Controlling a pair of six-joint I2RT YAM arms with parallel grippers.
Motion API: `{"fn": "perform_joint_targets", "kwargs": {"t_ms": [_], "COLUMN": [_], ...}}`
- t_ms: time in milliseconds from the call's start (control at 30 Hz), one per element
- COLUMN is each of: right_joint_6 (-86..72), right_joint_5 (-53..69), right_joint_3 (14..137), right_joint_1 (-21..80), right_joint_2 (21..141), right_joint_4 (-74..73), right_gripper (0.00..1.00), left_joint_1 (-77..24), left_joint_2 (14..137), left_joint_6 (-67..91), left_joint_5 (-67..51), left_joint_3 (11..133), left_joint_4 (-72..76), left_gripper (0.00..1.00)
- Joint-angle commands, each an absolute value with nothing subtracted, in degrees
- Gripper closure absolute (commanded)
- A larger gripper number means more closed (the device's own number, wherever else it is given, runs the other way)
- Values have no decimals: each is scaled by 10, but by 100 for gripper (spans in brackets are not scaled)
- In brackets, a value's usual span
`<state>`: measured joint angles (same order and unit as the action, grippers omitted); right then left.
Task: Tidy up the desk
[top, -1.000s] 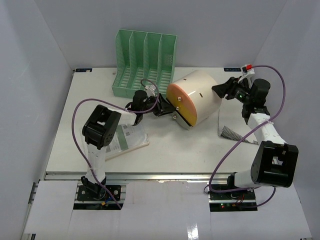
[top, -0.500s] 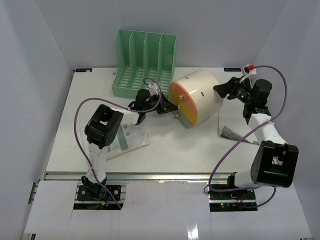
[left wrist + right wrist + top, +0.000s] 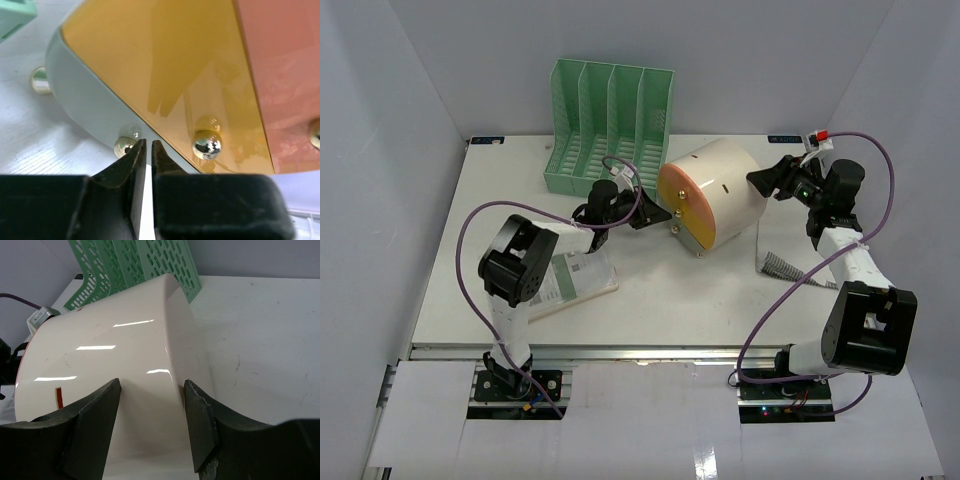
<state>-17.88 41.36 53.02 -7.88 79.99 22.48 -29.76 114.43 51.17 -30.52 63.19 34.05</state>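
Observation:
The white desk (image 3: 670,300) holds a cream cylindrical drawer box (image 3: 725,190) lying on its side, its orange and pink front (image 3: 682,208) facing left. My left gripper (image 3: 655,214) is shut and empty, its tips just short of that front. In the left wrist view the left gripper (image 3: 146,145) sits between two gold knobs (image 3: 206,142) below the orange panel (image 3: 165,75). My right gripper (image 3: 761,180) is open at the box's back end. In the right wrist view the right gripper (image 3: 152,390) spans the cream wall (image 3: 115,365), holding nothing.
A green slotted file rack (image 3: 610,125) stands at the back, also in the right wrist view (image 3: 135,262). A printed booklet (image 3: 575,280) lies under my left arm. A striped flat item (image 3: 778,265) lies by my right arm. White walls enclose the desk.
The drawer box's orange front has shifted slightly right and back. My left gripper has risen a little. The right gripper has hardly moved.

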Motion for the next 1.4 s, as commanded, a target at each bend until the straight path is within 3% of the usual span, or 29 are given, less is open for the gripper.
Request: {"fn": "perform_joint_targets", "kwargs": {"t_ms": [0, 233, 467, 600, 733, 867, 1133, 1233, 1367], "right_joint_6": [-183, -183, -180, -173, -150, -123, -25, 23, 41], "right_joint_5": [429, 429, 429, 428, 423, 416, 432, 464, 489], "right_joint_3": [522, 523, 524, 523, 519, 514, 499, 484, 460], "right_joint_1": [-79, -79, -80, -85, -101, -119, -151, -166, -180], "right_joint_2": [794, 793, 788, 770, 737, 702, 625, 593, 561], "right_joint_4": [225, 225, 224, 223, 215, 189, 106, 79, 61], "right_gripper": [40, 39, 37, 29, 24, 20, 10, 4, 3], "left_joint_1": [-301, -302, -303, -303, -300, -297, -296, -298, -301], "left_joint_2": [1140, 1181, 1189, 1150, 1064, 975, 887, 877, 887], "left_joint_6": [495, 498, 499, 457, 369, 282, 111, 104, 144], "left_joint_5": [-298, -300, -302, -280, -228, -178, -31, -16, 23], "left_joint_3": [665, 724, 742, 727, 703, 685, 648, 608, 576], "left_joint_4": [291, 251, 251, 218, 145, 55, -227, -273, -281], "left_gripper": [82, 85, 81, 72, 50, 38, 27, 27, 27]}}
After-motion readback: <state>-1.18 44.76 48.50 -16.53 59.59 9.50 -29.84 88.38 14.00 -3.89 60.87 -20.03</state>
